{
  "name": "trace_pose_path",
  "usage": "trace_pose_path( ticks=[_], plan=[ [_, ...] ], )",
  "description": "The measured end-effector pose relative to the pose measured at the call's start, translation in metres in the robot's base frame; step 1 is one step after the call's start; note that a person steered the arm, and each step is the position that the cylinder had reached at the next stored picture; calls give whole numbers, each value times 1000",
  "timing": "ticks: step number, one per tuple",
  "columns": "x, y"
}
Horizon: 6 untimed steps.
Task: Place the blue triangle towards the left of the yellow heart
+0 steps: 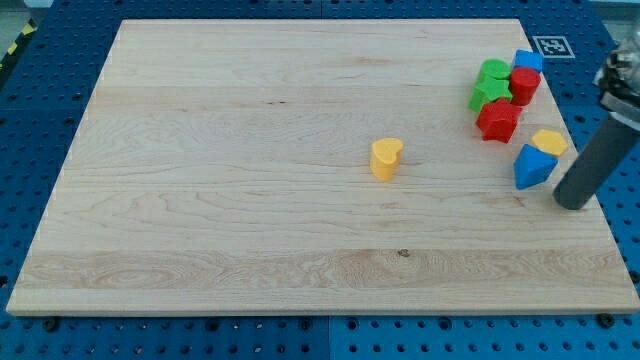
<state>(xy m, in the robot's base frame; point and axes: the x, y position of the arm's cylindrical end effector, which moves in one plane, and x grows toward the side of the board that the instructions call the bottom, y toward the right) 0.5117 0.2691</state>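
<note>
The blue triangle (533,166) lies near the board's right edge, just below and left of a yellow block (550,141). The yellow heart (385,158) stands alone right of the board's middle, well to the left of the triangle. My tip (572,203) is down at the view's right, just right of and slightly below the blue triangle, with a small gap between them.
A cluster sits at the top right: two green blocks (490,84), two red blocks (499,120) and a blue block (528,60). The wooden board's right edge (590,170) runs just by my tip.
</note>
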Motion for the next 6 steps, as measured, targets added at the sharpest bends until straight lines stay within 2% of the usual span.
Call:
trace_pose_path(
  ticks=[1, 3, 4, 6],
  plan=[
    [-14, -2],
    [-53, -66],
    [-57, -101],
    [-63, -113]
  ],
)
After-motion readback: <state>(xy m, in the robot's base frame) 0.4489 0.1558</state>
